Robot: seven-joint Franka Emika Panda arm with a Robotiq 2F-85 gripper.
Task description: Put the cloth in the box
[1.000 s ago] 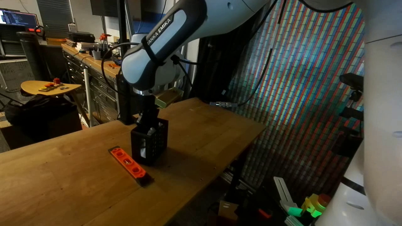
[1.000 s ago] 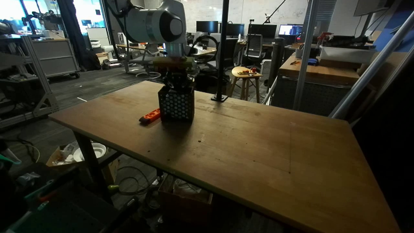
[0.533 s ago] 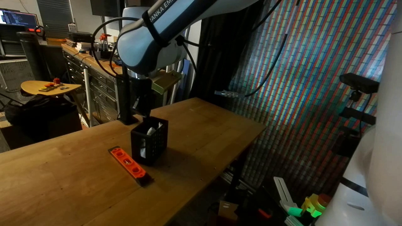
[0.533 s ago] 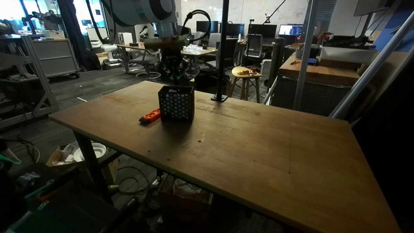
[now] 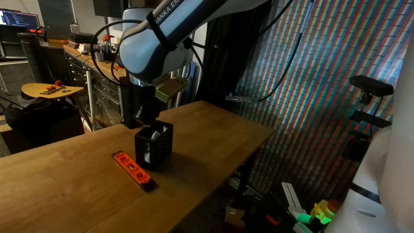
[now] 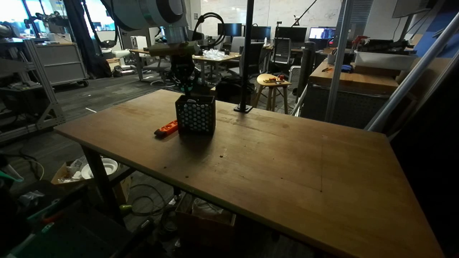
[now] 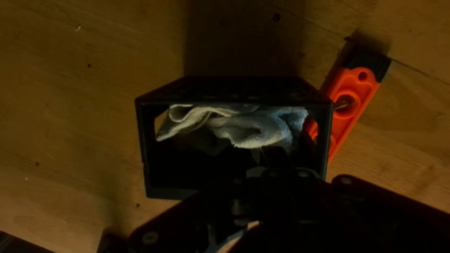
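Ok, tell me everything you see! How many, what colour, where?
big table: 1, brown, up front
box: 1, black, on the table
cloth: 1, pale grey-white, inside the box
level: 1, orange and black, beside the box
table pole: 1, black, near its edge
stool: 1, light wood, beyond the table
screens: at least 4, mostly dark, far back
stripy wall: 1, many colours, beyond the table
clutter: uncountable, mixed colours, far back
arm: 1, pale and black, over the table
gripper: 1, black, at the box's opening, shut
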